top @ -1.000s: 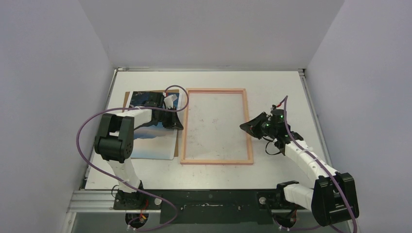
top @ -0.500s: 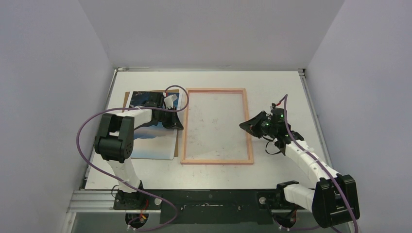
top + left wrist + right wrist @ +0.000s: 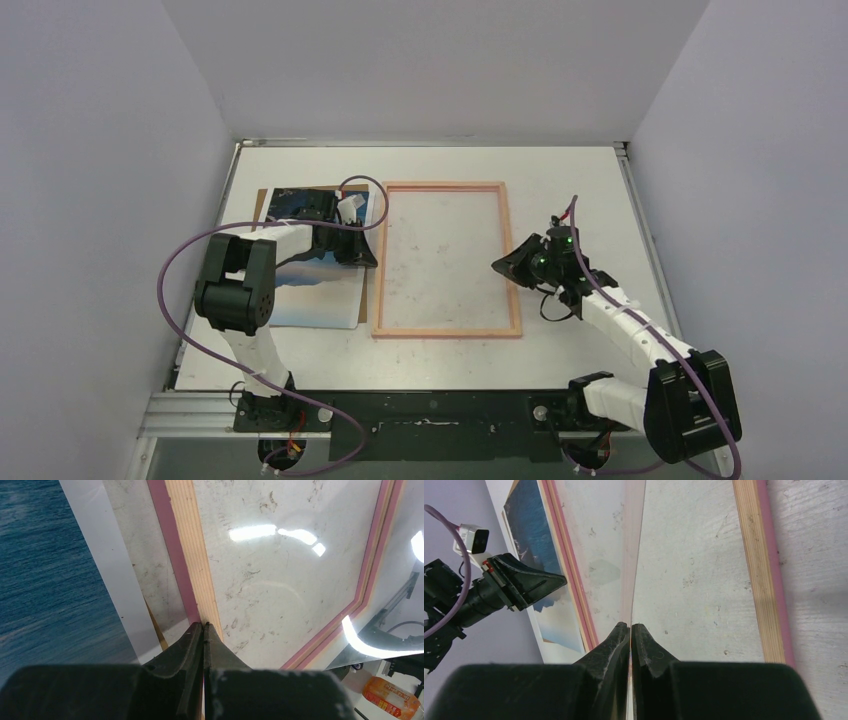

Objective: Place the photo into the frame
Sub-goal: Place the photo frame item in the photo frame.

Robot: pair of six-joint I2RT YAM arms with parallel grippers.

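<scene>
**Robot lab cell**
Looked like a robotics lab, not a home. The scuffed white bench (image 3: 560, 165) was boxed in by plain lavender panels (image 3: 100, 200). A left arm (image 3: 240, 290) and right arm (image 3: 630, 330) were bolted to an aluminium rail (image 3: 200, 412), with purple cables (image 3: 163, 285) looping loose.

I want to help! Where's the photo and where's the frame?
the photo (image 3: 318, 302), top view, on its pale cloudy near end.
the frame (image 3: 447, 331), top view, on its near rail.

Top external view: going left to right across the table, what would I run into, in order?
the photo → the left gripper, at the frame's left rail → the frame → the right gripper, at the frame's right rail
</scene>
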